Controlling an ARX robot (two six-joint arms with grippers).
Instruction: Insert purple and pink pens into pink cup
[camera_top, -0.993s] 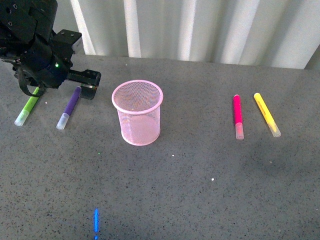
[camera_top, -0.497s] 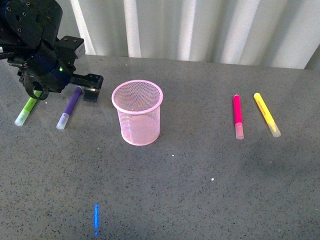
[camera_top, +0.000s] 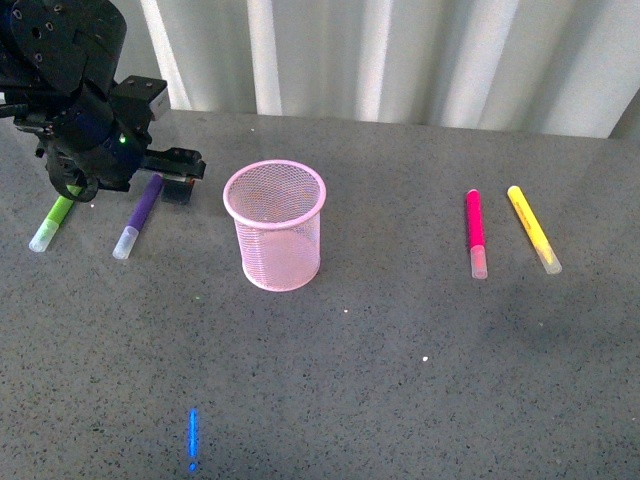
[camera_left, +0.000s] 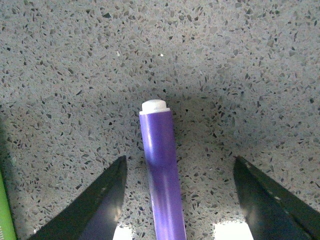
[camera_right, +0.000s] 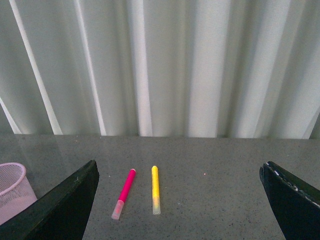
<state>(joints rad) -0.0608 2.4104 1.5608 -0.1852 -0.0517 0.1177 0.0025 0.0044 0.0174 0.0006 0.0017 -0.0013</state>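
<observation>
Front: the round pink wire-mesh cup (camera_top: 275, 225) stood on the speckled grey bench (camera_top: 400, 380), with the purple pen (camera_top: 139, 215) at its nine o'clock and the pink pen (camera_top: 476, 232) at three. Left wrist: the left fingers (camera_left: 95, 200), spread wide, flanked the pen's smooth barrel without touching it. Right wrist: the right fingers (camera_right: 60, 200) gaped wide, empty.

The black left arm (camera_top: 85, 110) is covering the far end of the lime-green marker (camera_top: 47, 228) near the far left corner of the grey speckled table (camera_top: 400, 380). The left wrist view's edge is cutting off the capped end of the purple-barrelled marker pen (camera_left: 161, 175), and the right wrist view's edge is cropping the round pink wire-mesh cup (camera_right: 11, 192).
</observation>
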